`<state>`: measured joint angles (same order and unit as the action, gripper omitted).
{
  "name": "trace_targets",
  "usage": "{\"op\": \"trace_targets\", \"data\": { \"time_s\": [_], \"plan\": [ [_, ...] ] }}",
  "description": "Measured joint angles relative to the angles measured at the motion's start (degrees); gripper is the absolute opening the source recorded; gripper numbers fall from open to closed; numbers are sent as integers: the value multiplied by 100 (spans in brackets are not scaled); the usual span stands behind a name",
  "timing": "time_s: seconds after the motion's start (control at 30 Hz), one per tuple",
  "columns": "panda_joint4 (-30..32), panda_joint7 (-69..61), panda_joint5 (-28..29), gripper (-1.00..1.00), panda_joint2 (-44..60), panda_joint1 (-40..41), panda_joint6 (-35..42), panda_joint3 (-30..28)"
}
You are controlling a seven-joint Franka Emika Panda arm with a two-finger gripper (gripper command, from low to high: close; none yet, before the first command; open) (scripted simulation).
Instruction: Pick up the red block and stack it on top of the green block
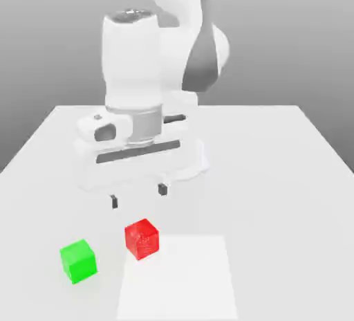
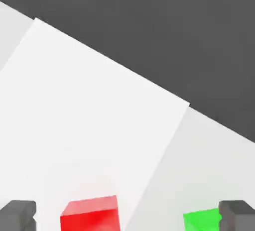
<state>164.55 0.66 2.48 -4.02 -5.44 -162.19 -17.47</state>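
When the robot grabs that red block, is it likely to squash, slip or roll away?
The red block looks like a rigid cube with crisp edges, so it probably won't squash. Its flat sides should give the open pincer a fair grip, though slipperiness is hard to judge by eye. Resting on a flat face, it would more likely slide than roll if nudged.

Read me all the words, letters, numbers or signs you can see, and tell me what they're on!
There are none that I can read.
Red block: no letters or numbers, just faint mottling.
Green block: plain.
Robot arm: no readable name or number.
White patch on the table: no writing.
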Motion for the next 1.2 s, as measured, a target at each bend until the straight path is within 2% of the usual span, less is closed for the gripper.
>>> {"op": "trace_targets", "data": {
  "time_s": [0.1, 0.2, 0.23, 0.47, 0.63, 0.77, 0.97, 1.13, 1.17, 1.2],
  "plan": [
    [-6, -637, -699, 0, 731, 53, -575, 230],
    [-88, -1073, -1282, 0, 1365, 646, -1101, 954],
    [-106, -1116, -1341, -100, 1506, 823, -1222, 1143],
    [-106, -1108, -1328, -100, 1510, 877, -1219, 1192],
    [29, -453, -410, -100, 607, 741, -468, 792],
    [-88, -188, -65, -100, 72, 1042, 187, 748],
    [-1193, -261, -244, -100, 393, 1796, 976, 338],
    [-1372, -634, -770, -100, 1308, 1955, 260, 639],
    [-1380, -694, -854, 100, 1455, 1986, 126, 688],
    [-1380, -694, -854, 100, 1455, 1986, 126, 688]
  ]
}}
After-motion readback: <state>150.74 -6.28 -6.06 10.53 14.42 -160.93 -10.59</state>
